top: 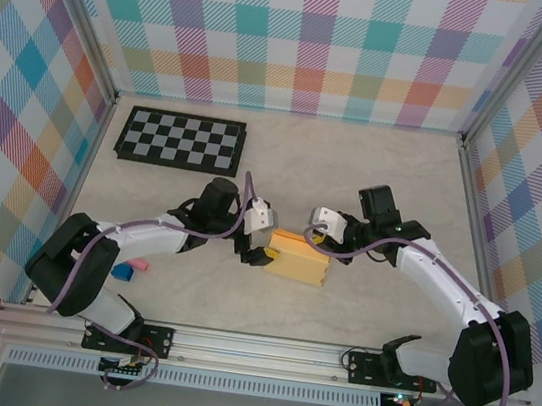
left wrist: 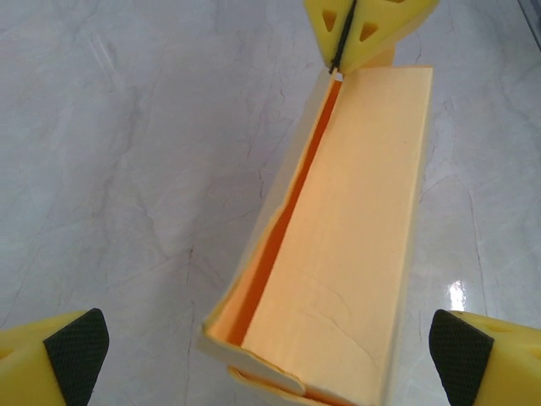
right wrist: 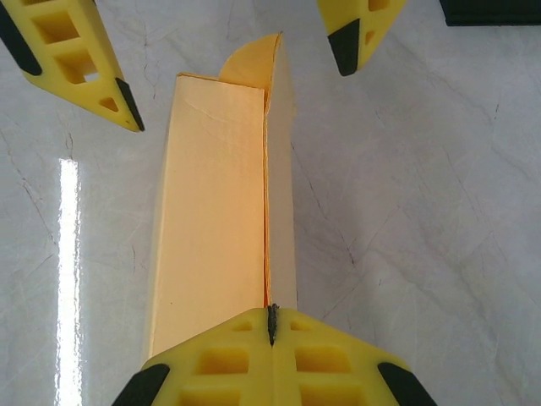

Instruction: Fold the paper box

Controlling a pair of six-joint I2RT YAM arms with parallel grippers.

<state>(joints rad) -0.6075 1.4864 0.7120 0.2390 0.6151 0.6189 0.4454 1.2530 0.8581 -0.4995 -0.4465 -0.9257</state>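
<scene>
The paper box (top: 301, 259) is a long yellow-orange card box lying on the marble table between my two grippers. In the left wrist view the paper box (left wrist: 355, 228) has its lid slightly raised along one long side, showing a darker orange gap, and a rounded flap sticks out at its near end. My left gripper (left wrist: 270, 351) is open, its fingers wide on either side of that end and not touching it. My right gripper (right wrist: 272, 326) is shut, its tips touching the box's other end at the lid seam.
A black-and-white checkerboard (top: 181, 140) lies at the back left. Small blue (top: 122, 270) and pink (top: 139, 264) pieces sit near the left arm. Plaid walls close in three sides of the table.
</scene>
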